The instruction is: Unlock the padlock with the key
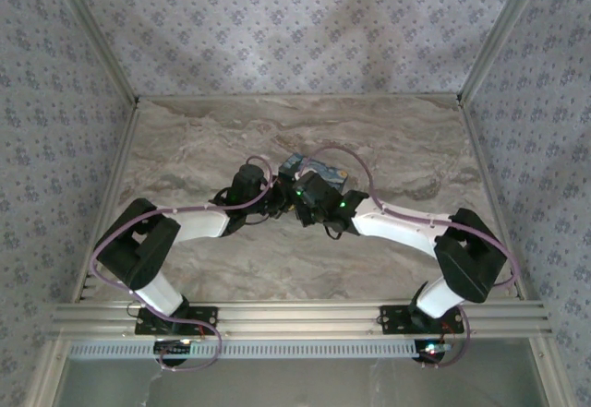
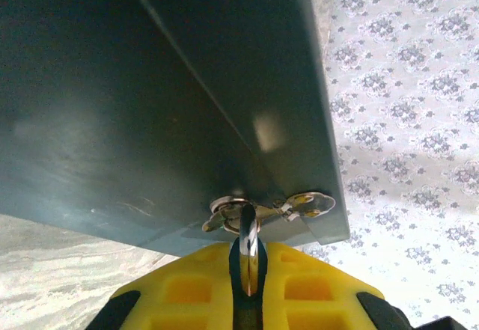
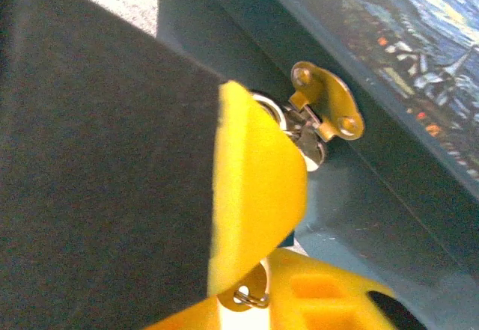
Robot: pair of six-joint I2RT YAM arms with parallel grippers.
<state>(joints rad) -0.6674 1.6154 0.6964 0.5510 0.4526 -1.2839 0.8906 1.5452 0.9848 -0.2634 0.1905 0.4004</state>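
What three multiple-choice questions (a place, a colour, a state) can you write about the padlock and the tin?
1. Where does the small padlock hang?
A on the metal hasp of the blue rectangular painted tin
B on the wall
C on an arm's base

2. The tin's colour?
A red
B yellow
C blue

3. The padlock's steel shackle?
A lying apart
B bent flat
C threaded through the hasp

Answers:
1 A: it hangs under the tin's hasp.
2 C: the tin is dark blue.
3 C: the shackle passes through the hasp's ring.

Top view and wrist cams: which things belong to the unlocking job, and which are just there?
Job: padlock; hasp; blue painted tin; brass ring, likely the key's.
Just there: aluminium rail; marble tabletop; patterned walls.
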